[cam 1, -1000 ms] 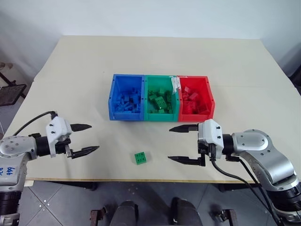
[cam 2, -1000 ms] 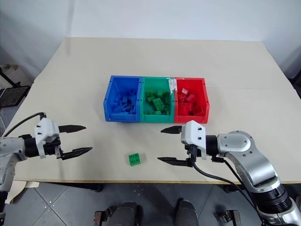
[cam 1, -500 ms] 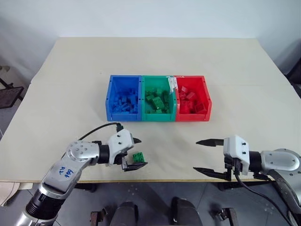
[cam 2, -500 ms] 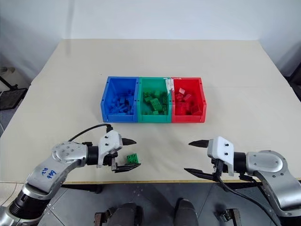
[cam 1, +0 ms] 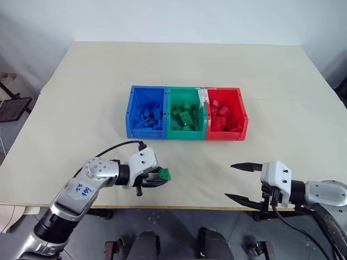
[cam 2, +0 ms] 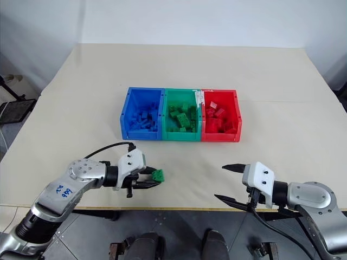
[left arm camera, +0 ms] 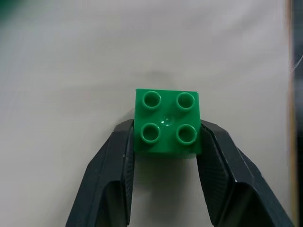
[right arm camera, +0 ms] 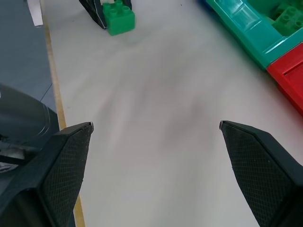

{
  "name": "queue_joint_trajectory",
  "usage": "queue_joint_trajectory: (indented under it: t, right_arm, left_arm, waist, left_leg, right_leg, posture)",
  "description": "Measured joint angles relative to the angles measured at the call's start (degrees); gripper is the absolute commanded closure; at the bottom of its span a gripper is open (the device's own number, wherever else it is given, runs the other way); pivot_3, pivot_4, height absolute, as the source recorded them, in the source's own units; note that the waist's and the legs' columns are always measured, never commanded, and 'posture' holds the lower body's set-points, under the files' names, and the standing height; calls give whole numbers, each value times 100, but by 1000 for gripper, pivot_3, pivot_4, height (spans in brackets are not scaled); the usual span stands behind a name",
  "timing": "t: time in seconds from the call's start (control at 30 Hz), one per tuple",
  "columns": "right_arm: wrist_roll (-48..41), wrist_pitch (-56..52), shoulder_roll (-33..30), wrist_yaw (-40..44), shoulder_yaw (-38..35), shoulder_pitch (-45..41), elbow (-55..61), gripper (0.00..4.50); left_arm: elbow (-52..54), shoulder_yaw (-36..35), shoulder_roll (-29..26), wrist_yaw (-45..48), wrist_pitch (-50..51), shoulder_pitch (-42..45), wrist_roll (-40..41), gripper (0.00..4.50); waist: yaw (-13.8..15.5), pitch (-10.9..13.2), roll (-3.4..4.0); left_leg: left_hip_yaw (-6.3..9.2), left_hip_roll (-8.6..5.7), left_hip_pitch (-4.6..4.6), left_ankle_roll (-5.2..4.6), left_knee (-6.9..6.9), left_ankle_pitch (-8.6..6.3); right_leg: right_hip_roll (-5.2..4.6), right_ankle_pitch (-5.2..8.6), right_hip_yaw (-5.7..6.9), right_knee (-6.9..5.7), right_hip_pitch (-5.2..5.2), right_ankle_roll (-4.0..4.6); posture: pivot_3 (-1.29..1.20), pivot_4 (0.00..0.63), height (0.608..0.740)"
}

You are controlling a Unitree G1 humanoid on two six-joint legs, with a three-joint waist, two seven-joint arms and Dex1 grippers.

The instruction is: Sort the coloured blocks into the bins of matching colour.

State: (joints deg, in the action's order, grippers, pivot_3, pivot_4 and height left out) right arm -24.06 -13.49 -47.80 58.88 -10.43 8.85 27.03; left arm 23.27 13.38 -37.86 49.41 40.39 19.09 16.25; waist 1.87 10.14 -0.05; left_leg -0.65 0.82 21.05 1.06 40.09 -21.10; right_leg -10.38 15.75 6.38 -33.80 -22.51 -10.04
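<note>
A square green four-stud block (left arm camera: 166, 123) sits studs-up, clamped between the left gripper's (left arm camera: 165, 142) jaws, well short of the joined blue, green, red bins (cam 1: 186, 114).

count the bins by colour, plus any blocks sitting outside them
blue bin: 1
green bin: 1
red bin: 1
green block outside the bins, clamped in the left gripper: 1
total: 4 (3 bins, 1 loose block)
</note>
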Motion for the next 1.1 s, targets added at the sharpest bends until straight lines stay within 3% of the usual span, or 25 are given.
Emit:
queue_joint_trajectory:
  t: [0.17,0.3,0.4,0.53,0.7,0.73,0.93,1.1]
  right_arm:
    - [-206,-40,645,-678,-563,273,183,0]
    - [-243,-43,1201,-1446,-833,252,325,0]
    - [-222,-77,1347,-1827,-886,257,414,0]
    - [-199,-172,1430,-2159,-889,191,519,0]
    - [-211,-292,1361,-2192,-867,122,658,0]
    - [-231,-303,1309,-2176,-864,99,670,0]
    - [-405,-422,750,-1561,-656,-190,651,0]
    - [-306,-298,413,-945,-293,-542,244,0]
  left_arm:
    - [-980,-501,903,-409,-403,1392,126,3021]
    - [-2492,-360,1659,-1041,-1381,2585,-517,3021]
    - [-3543,-124,1944,-1308,-2025,2977,-1013,3021]
    - [-4396,-96,2170,-1439,-2485,3313,-1278,1761]
    - [-4351,-184,2017,-1080,-2648,3291,-1262,210]
    - [-4251,-209,1942,-985,-2657,3224,-1223,64]
    - [-2865,-674,859,403,-2758,1983,-402,64]
    - [-2354,-1633,-204,1173,-3137,447,124,64]
  waist:
    - [97,0,0]
    - [118,-2,-1]
    - [78,-2,0]
    - [46,-2,0]
    - [8,-2,0]
    - [-14,-2,0]
    - [-119,-3,4]
    - [-167,-2,4]
  left_leg:
    - [-1,-3,-2,0,9,0]
    - [-8,-8,-3,0,5,0]
    - [-11,-7,-6,0,-9,0]
    - [-11,-7,-2,-1,-10,0]
    - [-10,-6,-2,-1,-8,1]
    - [-10,-5,-2,-1,-9,1]
    - [-7,2,-12,0,-16,1]
    - [-6,3,-10,-1,-13,0]
  right_leg:
    - [0,-1,0,-3,4,1]
    - [-1,-2,-1,3,4,-1]
    - [0,-2,0,1,-3,-2]
    - [0,-2,0,1,-6,-2]
    - [0,-2,0,-1,-6,-2]
    - [0,-2,0,-1,-6,-2]
    - [2,-2,0,-10,-8,-2]
    - [1,-2,1,-5,-4,-2]
  posture:
    - [0,150,740]
    - [0,150,740]
    - [0,150,740]
    - [0,150,740]
    - [0,150,740]
    - [0,150,740]
    - [0,150,740]
    - [0,150,740]
